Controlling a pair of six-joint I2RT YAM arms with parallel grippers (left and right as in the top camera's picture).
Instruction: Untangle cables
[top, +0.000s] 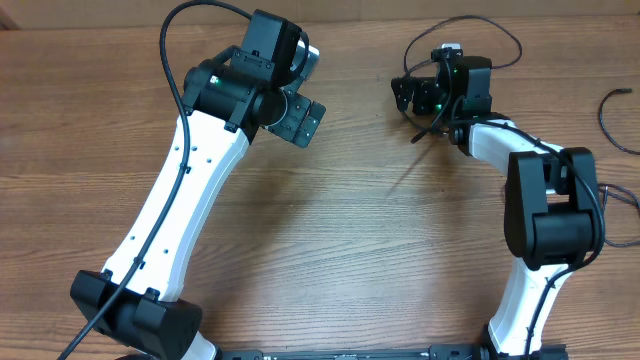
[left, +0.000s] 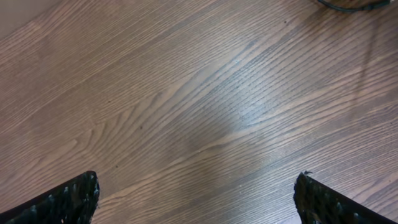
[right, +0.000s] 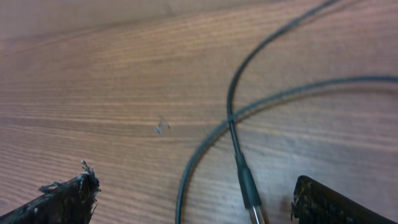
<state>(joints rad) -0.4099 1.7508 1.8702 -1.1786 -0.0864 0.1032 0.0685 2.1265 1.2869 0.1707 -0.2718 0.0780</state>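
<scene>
Right wrist view is showing you the right gripper hanging wide open over the cables, which are lying crossed on the table. Your left gripper is hovering apart from the cables, also spread wide and grasping nothing.

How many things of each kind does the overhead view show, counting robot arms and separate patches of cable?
Robot arms: 2, the left arm and the right arm
Thin black cable patches: 3, the cable loop by the right arm's wrist and the two edge patches at far right
Total: 5
</scene>
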